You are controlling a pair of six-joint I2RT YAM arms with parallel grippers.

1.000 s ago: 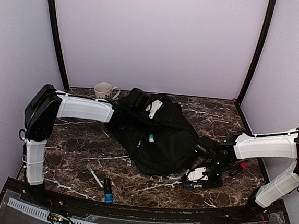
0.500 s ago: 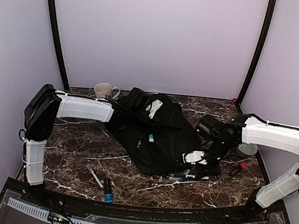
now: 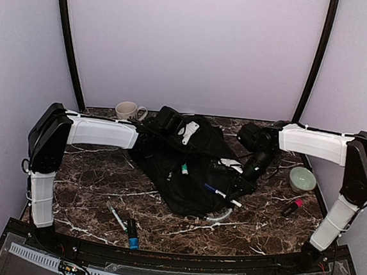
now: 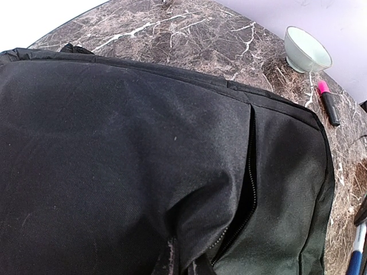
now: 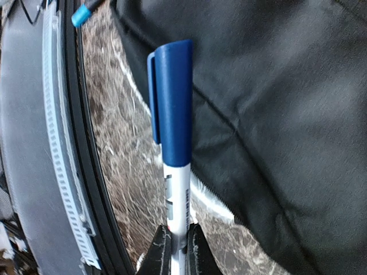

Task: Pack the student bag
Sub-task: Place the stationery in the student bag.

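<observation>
A dark marble table [image 3: 91,168] veined in white stands inside pale lilac walls. The student bag [image 3: 193,170] lies slumped across its middle, between the two arms.

The left gripper [image 3: 179,132] is down on the bag's far end. Its own camera shows its fingertips at the bottom edge, it is closed, and the black fabric puckers into a ridge running up toward it, so it appears to be pinching the cloth. Ahead of this hand the bag spreads out to a long zip seam [image 4: 250,172]. Past the bag's edge sit a pale green bowl [image 4: 308,50] and a pink highlighter [image 4: 328,102], both well apart from the hand. Behind the left gripper, toward the back wall, stands a white mug [image 3: 129,111].

The right gripper [image 5: 178,240] is clenched on the white barrel of a blue-capped pen [image 5: 172,109]. The pen sticks straight out ahead of the fingers, over the bag's near edge where fabric meets marble. Seen from above, this hand hovers over the bag's right side. The bowl and highlighter lie on its outer side, the bowl farther back. Well off to its inner side, close to the table's near edge, a grey pen [image 3: 117,215] and a black marker [image 3: 133,233] with a blue end lie just beside each other on the bare marble.
</observation>
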